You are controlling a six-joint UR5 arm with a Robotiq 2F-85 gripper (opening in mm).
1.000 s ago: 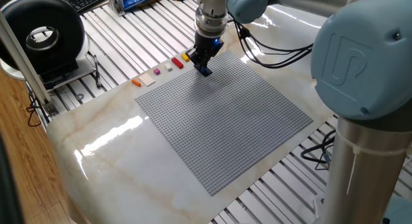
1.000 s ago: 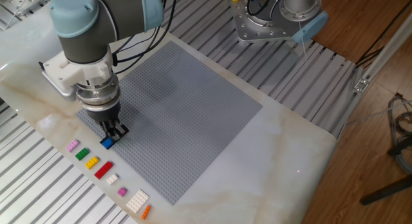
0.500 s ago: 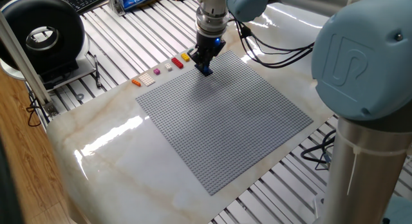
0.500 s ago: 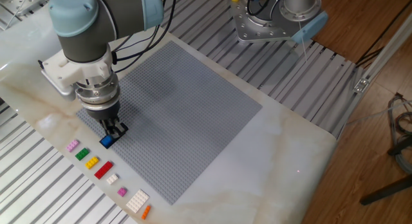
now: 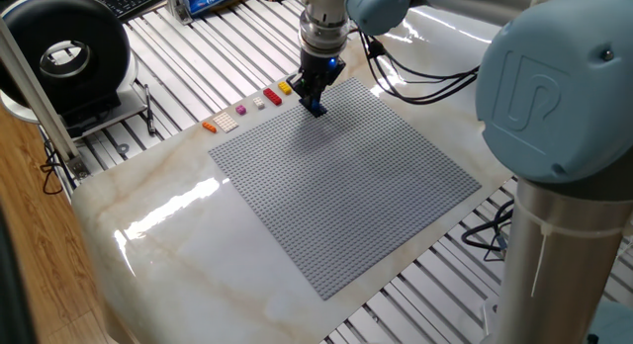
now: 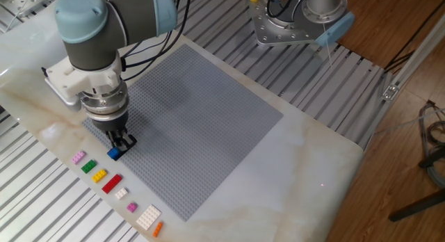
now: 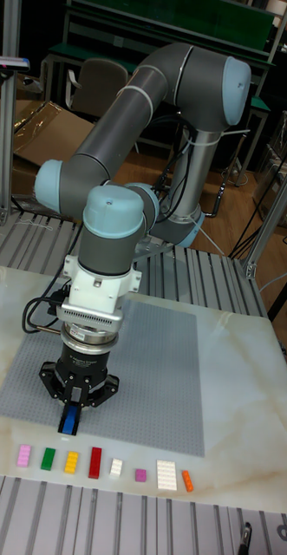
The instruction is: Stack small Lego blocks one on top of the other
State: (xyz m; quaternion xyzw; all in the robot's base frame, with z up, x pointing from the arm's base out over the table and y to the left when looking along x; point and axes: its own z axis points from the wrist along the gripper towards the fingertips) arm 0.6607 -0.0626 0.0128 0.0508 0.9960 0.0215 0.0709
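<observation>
The claw (image 6: 119, 146) pinches a blue Lego block (image 6: 113, 154) upright at the grey baseplate's (image 6: 201, 110) lower-left edge in the other fixed view, likely to seat a stack base, while the remaining bricks (image 6: 111, 183) wait lined up on the counter (image 6: 306, 151) just beside it.

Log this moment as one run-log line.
gripper: shut on blue block | position: baseplate edge | loose blocks: in row, unstacked

The arm is reaching steeply down, its wrist standing vertical. The gripper (image 7: 70, 422) is pointing straight down, its fingers (image 6: 118, 140) pinching together.
</observation>
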